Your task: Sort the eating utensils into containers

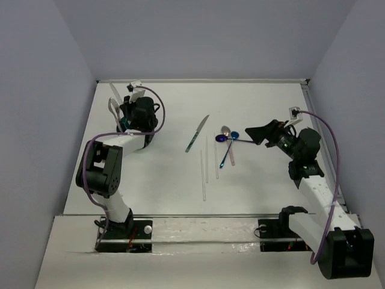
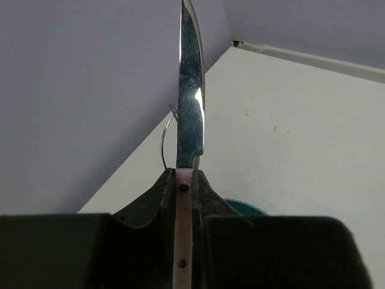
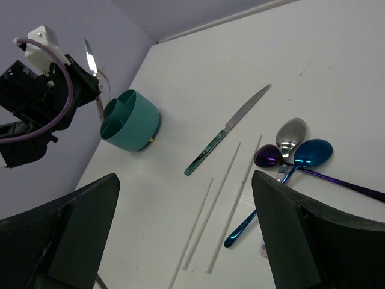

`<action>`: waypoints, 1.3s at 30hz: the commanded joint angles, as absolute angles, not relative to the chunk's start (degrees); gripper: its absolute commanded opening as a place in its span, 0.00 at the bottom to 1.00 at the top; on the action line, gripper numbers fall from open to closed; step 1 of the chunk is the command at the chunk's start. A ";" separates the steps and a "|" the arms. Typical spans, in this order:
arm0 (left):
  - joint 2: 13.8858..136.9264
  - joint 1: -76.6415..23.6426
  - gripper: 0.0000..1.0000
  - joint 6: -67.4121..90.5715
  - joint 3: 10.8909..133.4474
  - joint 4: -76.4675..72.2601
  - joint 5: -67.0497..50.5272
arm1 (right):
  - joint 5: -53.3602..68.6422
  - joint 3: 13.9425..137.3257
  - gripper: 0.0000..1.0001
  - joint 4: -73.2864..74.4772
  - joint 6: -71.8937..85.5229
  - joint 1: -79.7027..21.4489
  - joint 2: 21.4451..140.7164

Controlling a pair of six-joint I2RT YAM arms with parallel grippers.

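My left gripper [image 1: 127,114] is shut on a pink-handled knife [image 2: 191,102], held upright with the blade up, right over the round teal caddy [image 3: 129,120]. In the top view the caddy [image 1: 122,127] is mostly hidden under the gripper. A silver fork [image 1: 112,108] stands next to the knife. A teal-handled knife [image 1: 197,133], three pale chopsticks [image 1: 207,158] and a cluster of spoons [image 1: 228,136] lie mid-table. The spoons are silver [image 3: 292,132], blue [image 3: 313,153] and purple [image 3: 267,156]. My right gripper [image 1: 261,132] is open and empty, just right of the spoons.
The side wall stands close behind the caddy on the left. The table's back edge [image 1: 204,80] runs along the far wall. In the right wrist view the chopsticks [image 3: 222,192] lie between my open fingers [image 3: 84,223].
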State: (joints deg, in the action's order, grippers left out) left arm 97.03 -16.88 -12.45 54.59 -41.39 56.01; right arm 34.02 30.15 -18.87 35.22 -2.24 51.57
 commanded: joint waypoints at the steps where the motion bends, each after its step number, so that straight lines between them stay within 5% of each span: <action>1: 97.29 -16.96 0.00 -13.62 57.92 -49.39 56.78 | 35.77 30.23 0.97 -23.73 35.86 -2.37 51.94; 33: 100.37 -17.49 0.00 -19.95 51.68 -58.54 59.23 | 34.63 30.06 0.97 -23.38 35.07 -2.37 51.59; 39: 97.47 -19.33 0.12 -14.95 50.28 -53.45 61.17 | 34.54 29.97 0.97 -23.47 35.16 -2.37 51.86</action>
State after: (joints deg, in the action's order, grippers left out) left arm 102.04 -17.93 -19.14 51.31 -54.59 57.91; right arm 34.94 30.02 -20.64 35.79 -2.24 52.12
